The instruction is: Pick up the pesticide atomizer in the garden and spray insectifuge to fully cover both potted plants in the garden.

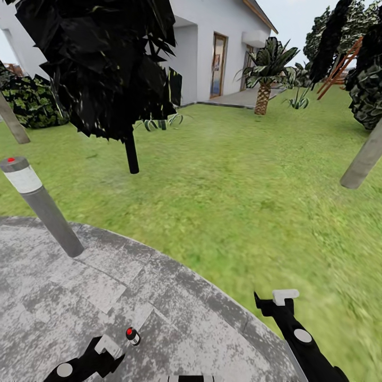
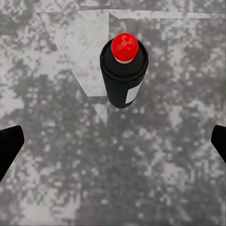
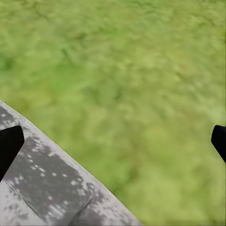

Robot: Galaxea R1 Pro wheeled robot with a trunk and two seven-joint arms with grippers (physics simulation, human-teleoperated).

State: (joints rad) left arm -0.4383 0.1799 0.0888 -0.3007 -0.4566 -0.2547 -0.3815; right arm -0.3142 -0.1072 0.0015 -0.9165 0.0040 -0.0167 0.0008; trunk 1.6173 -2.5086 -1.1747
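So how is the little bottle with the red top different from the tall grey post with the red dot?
The pesticide atomizer is small, black, with a big red cap and a pale label; the bollard lamp post is much taller, grey, with a white band and only a tiny red dot. In the head view the post leans and so does the atomizer. Both stand on the paved patio.

Lighting: even, bright daylight, flat and diffuse, source direction not readable. Pale hazy sky (image 1: 297, 16). Shadows: none distinct beneath the grey bollard lamp post (image 1: 45, 209); the large black-leaved shrub (image 1: 106, 63) renders almost solid black with little inner detail. Glare: none.

Sharpness: green lawn (image 1: 239, 185) smeared and soft, strongly blurred in the right wrist view. Mottled grey paved patio (image 2: 56, 155) blocky and pixelated in the left wrist view.

Distortion: wide-angle lean of posts toward the head view's edges.
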